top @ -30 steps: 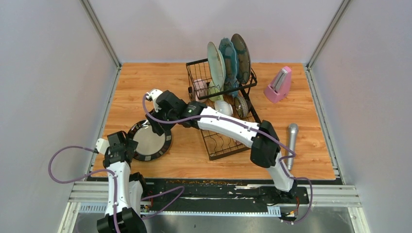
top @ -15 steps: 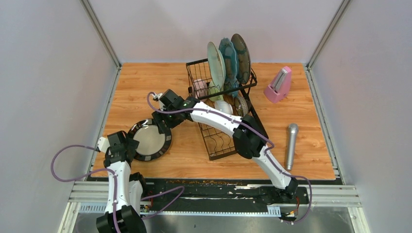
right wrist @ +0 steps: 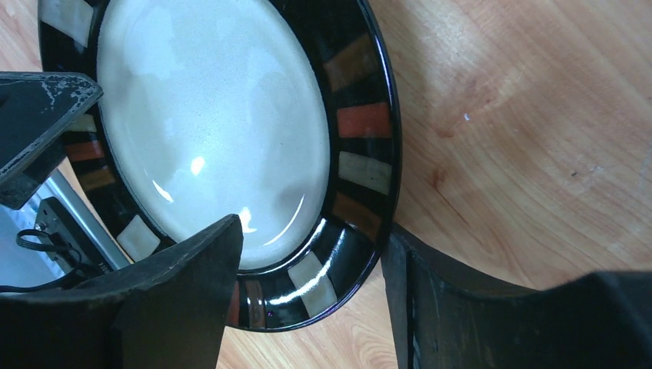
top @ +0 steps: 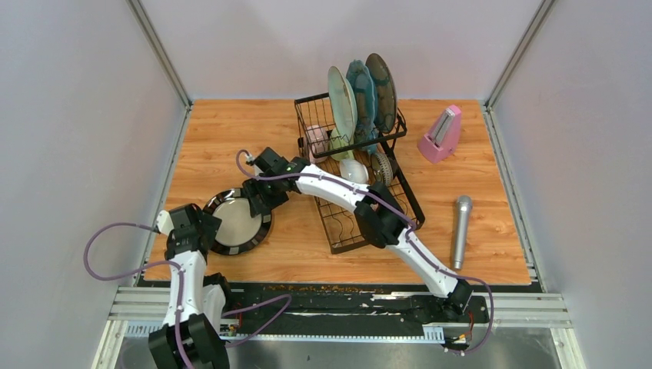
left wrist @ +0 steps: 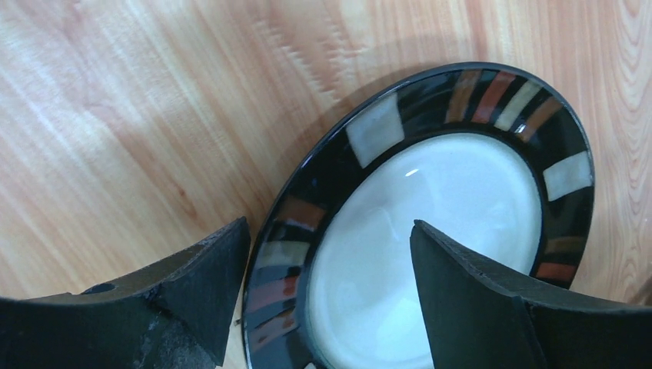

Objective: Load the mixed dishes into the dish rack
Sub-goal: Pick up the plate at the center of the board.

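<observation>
Metronome [top: 440, 134], microphone [top: 460, 231] right of dish rack [top: 347, 229]; pink mug [top: 316, 138] perhaps inside.

Glossy glazed plate [left wrist: 454, 192]; smooth wood-grain table [left wrist: 115, 115]; black wire rack [top: 310, 115].

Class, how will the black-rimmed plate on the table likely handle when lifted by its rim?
The black-rimmed plate looks glazed and glossy, so probably slippery. It seems rigid ceramic, likely heavy and breakable. Lying face-up on the table, it should slide rather than roll.
</observation>
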Controlling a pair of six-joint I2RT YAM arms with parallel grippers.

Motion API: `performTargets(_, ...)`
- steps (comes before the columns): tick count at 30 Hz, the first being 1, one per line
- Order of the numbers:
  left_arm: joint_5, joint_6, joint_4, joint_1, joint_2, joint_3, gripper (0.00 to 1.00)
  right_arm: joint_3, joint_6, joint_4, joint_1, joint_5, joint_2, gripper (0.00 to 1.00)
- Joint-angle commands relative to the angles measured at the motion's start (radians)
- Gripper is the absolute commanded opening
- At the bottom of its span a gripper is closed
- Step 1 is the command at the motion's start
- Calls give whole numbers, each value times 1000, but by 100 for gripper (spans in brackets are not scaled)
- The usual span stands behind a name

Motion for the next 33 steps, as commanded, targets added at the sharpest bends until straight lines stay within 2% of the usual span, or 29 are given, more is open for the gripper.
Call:
performTargets(1,85,46,55,-3,73,-16,83,7,44,57,-6,-85,0,65)
performTargets(10,346,211,224,-3,265,26,79,-58,122,144,-10,-141,-23,53)
performTargets(15,485,252,291,-3,357,36,74,-70,179,179,-16,-145,-31,33)
performTargets(16,511,258,304,-3,369,36,73,-71,186,186,-16,-144,-36,32)
performTargets(17,520,258,318,-3,372,34,72,-74,193,194,-16,-141,-43,32)
performTargets(20,558,262,338,-3,354,19,68,-89,213,223,-15,-135,-66,20)
performTargets(26,560,260,317,-3,272,2,66,-103,218,253,-11,-107,-104,4)
performTargets(33,535,246,294,-3,199,-14,66,-104,130,253,24,-46,-141,0)
